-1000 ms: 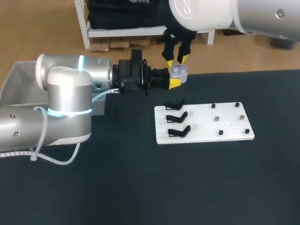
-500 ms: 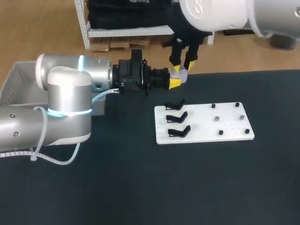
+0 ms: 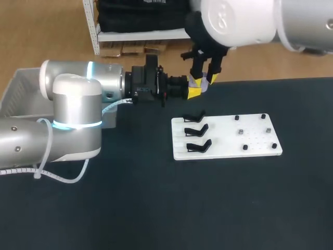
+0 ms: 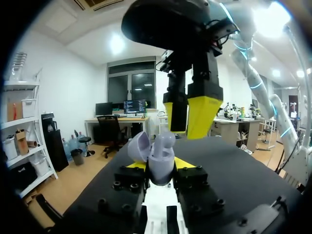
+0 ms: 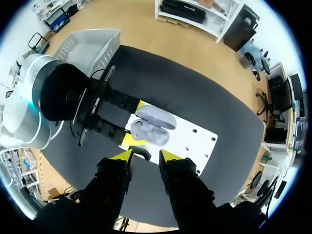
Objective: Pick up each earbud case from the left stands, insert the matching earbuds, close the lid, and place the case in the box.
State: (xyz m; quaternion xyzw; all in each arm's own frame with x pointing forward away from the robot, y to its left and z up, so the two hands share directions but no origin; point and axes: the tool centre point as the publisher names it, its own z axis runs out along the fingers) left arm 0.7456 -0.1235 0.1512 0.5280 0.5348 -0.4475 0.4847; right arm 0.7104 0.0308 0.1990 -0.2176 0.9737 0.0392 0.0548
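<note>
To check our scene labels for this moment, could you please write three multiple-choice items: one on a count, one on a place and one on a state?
1. How many black stands are on the white board?
A. Two
B. Three
C. Five

2. Where is the earbud case?
A. Lying on the white board
B. Resting on a black stand
C. Between the fingers of the left gripper

3. In what state is the case's lid?
A. Open
B. Shut
C. Missing

Answers:
1 B: the head view shows three stands in a column at the board's left end.
2 C: the left wrist view shows the gripper's yellow tips pressed against the case from both sides.
3 A: the lid is tipped back from the body, and the right wrist view shows the inside of the case.
</note>
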